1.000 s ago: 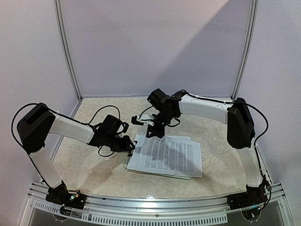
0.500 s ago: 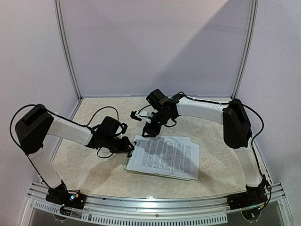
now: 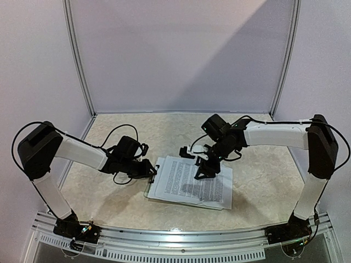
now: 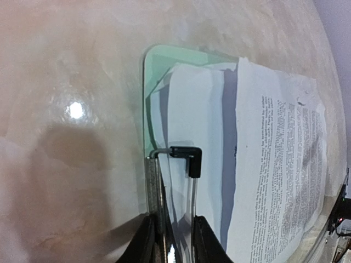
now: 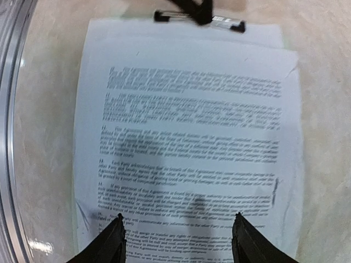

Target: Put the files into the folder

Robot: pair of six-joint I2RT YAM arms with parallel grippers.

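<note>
A beige, marbled table [image 3: 109,203] fills the floor of the cell. A pale back wall [image 3: 181,55] rises behind it, crossed by a slanting edge of shade, greyer at lower right and lighter at upper left. Two metal posts, left [image 3: 77,55] and right [image 3: 285,55], stand at its corners, with plain side walls [image 3: 27,66] beyond them. A ribbed metal rail [image 3: 181,244] runs along the near edge. In the left wrist view a bright glare spot [image 4: 75,110] sits on the tabletop, a soft dark shadow just below it.
</note>
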